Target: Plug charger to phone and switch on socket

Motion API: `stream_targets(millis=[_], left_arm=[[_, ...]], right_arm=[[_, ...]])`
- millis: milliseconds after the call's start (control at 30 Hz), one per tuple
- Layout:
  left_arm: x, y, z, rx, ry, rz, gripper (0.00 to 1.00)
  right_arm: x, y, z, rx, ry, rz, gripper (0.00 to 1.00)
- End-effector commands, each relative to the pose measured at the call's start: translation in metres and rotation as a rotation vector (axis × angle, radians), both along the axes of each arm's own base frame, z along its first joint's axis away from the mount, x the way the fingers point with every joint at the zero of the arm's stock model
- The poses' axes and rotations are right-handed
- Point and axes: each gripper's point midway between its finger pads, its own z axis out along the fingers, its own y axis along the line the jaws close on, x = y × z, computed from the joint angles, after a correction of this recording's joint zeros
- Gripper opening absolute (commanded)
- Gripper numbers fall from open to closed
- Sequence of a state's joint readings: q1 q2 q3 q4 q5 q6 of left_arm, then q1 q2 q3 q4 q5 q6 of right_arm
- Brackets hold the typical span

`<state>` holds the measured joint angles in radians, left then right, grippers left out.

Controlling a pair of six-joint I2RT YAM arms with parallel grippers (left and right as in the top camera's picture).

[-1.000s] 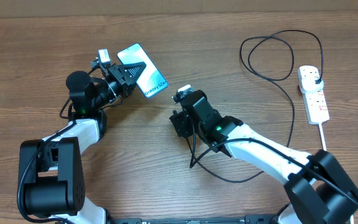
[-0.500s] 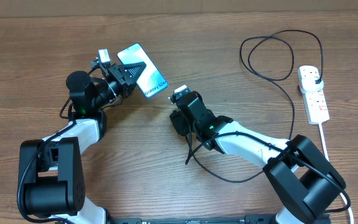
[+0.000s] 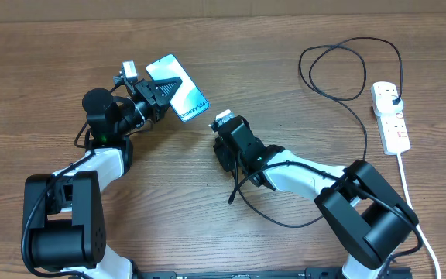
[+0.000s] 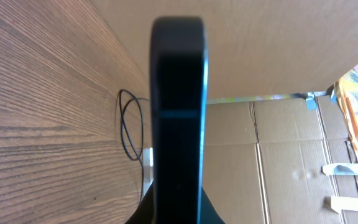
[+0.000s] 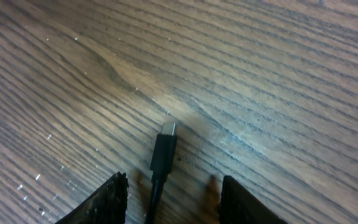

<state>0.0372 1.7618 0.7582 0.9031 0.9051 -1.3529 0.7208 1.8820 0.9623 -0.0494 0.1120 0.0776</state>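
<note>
Your left gripper (image 3: pixel 161 93): fingers clamped on phone (image 3: pixel 186 99), thin edge stood between them, screen lit, tilted up off table (image 3: pixel 285 46).

Your right gripper (image 5: pixel 174 198): fingers apart, low over table. USB-C connector (image 5: pixel 165 148) of charger (image 3: pixel 345 101) lay flat between them, just ahead of tips, touched by neither.

Black plug (image 3: pixel 394 94) sat in socket (image 3: pixel 392 124), well apart from both grippers.

Done, as I judge: phone secured, plug seated. Left: grasp connector, insert in phone, press switch (image 3: pixel 398 118). Switch position I could not tell.

Near end of phone (image 3: pixel 194 106) behind left tool (image 3: pixel 167 88), most of charger (image 5: pixel 162 158) beyond right wrist view's bottom edge
</note>
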Motion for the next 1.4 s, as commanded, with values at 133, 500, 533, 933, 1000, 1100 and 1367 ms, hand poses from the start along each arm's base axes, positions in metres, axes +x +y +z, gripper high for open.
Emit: stream_targets(millis=[133, 500, 533, 933, 1000, 1100, 1367], left_arm=[[-0.001, 0.001, 0.005, 0.027, -0.035, -0.004, 0.04], [0.0, 0.001, 0.005, 0.027, -0.034, -0.001, 0.04], [-0.001, 0.001, 0.005, 0.027, -0.034, -0.001, 0.04], [0.001, 0.006, 0.003, 0.027, -0.026, 0.01, 0.04], [0.001, 0.008, -0.001, 0.026, -0.005, 0.015, 0.04], [0.0, 0.009, -0.007, 0.03, 0.026, 0.013, 0.04], [-0.007, 0.003, -0.005, 0.024, 0.013, -0.042, 0.04]], right_arm=[[0.0, 0.01, -0.014, -0.016, 0.012, 0.017, 0.47], [0.0, 0.014, -0.024, -0.085, -0.025, 0.002, 0.31], [0.0, 0.014, -0.024, -0.087, -0.025, 0.0, 0.25], [0.003, -0.01, 0.0, -0.054, 0.124, -0.191, 0.04], [0.0, -0.009, 0.014, -0.004, 0.161, -0.176, 0.04], [-0.006, -0.005, 0.033, 0.102, 0.227, -0.156, 0.04], [-0.026, -0.003, 0.091, 0.433, 0.446, 0.009, 0.04]])
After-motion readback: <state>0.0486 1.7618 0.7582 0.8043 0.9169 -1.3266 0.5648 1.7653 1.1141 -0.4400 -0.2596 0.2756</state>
